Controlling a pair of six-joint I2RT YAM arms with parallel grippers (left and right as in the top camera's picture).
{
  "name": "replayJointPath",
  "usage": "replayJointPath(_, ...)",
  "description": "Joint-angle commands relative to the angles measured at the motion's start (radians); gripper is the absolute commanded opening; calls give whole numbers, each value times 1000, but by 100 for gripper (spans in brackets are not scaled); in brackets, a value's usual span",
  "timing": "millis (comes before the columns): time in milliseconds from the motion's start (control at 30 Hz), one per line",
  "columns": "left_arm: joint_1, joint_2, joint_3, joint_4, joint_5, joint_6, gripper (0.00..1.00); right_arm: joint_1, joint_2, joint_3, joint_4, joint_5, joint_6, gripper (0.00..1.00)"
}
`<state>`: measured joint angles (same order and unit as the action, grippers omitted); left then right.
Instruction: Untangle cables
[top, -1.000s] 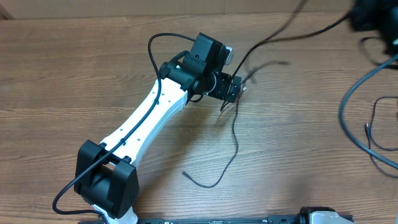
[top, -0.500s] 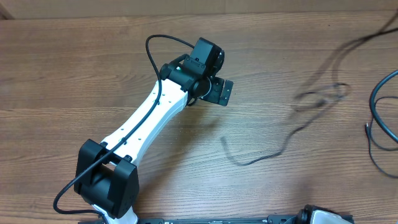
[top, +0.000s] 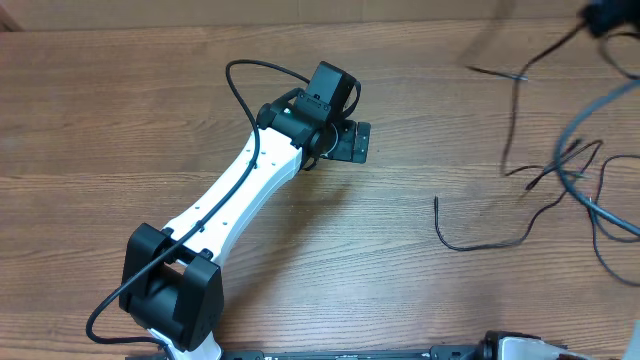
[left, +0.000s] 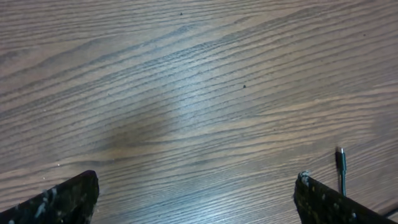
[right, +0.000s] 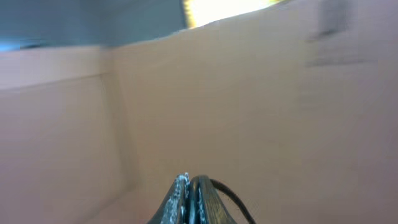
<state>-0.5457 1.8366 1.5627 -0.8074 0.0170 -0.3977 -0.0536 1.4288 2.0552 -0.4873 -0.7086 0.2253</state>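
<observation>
Bench (top: 110, 110): brown wood-grain laminate, matte, fine streaks visible in the left wrist view.

L arm (top: 235, 195): white shell w/ black joints, a thicker black wire looped over it. Left gripper (top: 352, 142) hangs over bare bench mid-frame. Wrist view shows its fingers (left: 65, 199) dark, scuffed w/ pale flecks, spread wide apart, nothing between them.

Cables (top: 470, 247): thin black flexible cords, loose strands rather than a coil, at the R side of the bench, well apart from the L gripper. One strand lies in an open U w/ a free end pointing up; others rise toward the top R corner, crossing each other. A small dark plug end (left: 340, 158) w/ cord lies on the bench, well away from the L gripper's right finger.

Right gripper (right: 189, 186): fingers pressed together, a black cord curving out from between them, so clamped on the cables. Overhead it is only a dark blur at the top R edge (top: 608, 15), cut off.

R wrist backdrop: tan, out of focus, can't ID. Strand count unclear; motion blur.
</observation>
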Motion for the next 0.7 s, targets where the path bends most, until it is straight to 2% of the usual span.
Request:
replayJointPath(0, 2, 7, -4, 0, -17, -37, 100, 74, 18, 24, 5, -157, -3, 4)
replayJointPath(100, 2, 7, -4, -5, -17, -37, 100, 85, 19, 24, -37, -80, -48, 4)
replayJointPath(267, 2, 7, -4, -8, -18, -37, 100, 55, 21, 24, -159, 352, -105, 4)
replayJointPath(467, 2, 7, -4, -7, -18, -37, 100, -24, 21, 24, -200, 723, -131, 4)
replayJointPath(533, 2, 7, -4, -7, -18, -37, 100, -50, 21, 24, -203, 788, -130, 4)
replayJointPath(667, 2, 7, -4, -7, -18, -37, 100, -71, 27, 23, -231, 749, -130, 4)
